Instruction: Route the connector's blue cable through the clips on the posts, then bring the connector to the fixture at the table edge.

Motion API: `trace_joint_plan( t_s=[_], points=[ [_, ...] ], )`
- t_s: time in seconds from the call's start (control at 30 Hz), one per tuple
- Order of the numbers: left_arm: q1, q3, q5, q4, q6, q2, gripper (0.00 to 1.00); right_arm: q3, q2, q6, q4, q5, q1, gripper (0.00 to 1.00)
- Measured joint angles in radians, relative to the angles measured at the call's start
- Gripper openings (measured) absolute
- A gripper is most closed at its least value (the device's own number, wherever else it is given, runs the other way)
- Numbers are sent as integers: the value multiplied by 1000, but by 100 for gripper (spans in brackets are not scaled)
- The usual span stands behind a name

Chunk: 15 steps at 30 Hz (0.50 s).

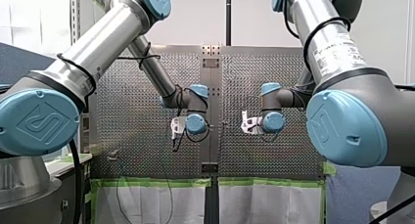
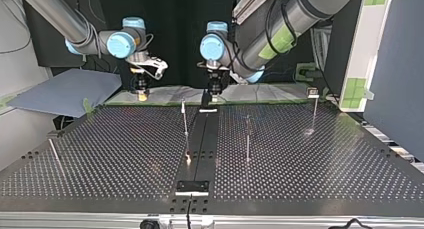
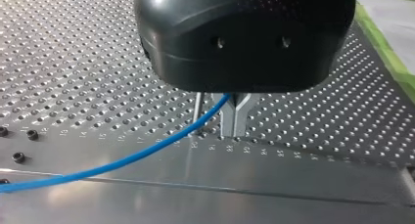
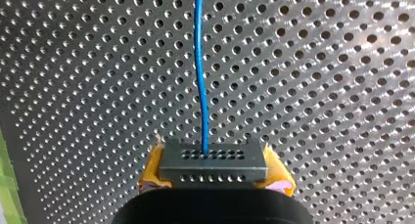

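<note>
In the right wrist view a small grey connector [image 4: 213, 161] with rows of holes sits between the yellow pads [image 4: 152, 168] of my right gripper [image 4: 213, 171], which is shut on it. The blue cable [image 4: 199, 62] leaves the connector and runs straight ahead over the perforated plate. In the left wrist view my left gripper [image 3: 218, 132] has its metal fingers [image 3: 237, 117] shut on the blue cable [image 3: 122, 160], just above the plate; the cable trails away to one side. In the top view my right gripper [image 2: 142, 92] and left gripper [image 2: 212, 93] hang side by side at the table's far edge.
Thin upright posts stand on the plate in the top view: one near the middle [image 2: 185, 121], one right of it [image 2: 247, 137], one at far right [image 2: 315, 111], one leaning at the left [image 2: 55, 156]. A black block [image 2: 192, 186] sits at the near edge.
</note>
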Motion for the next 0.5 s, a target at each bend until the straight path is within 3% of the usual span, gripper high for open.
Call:
trace_joint_plan(
  t_s=[0.5],
  points=[
    [-3, 16, 17, -7, 1, -3, 0, -11, 0, 3, -1, -39, -58, 0]
  ],
)
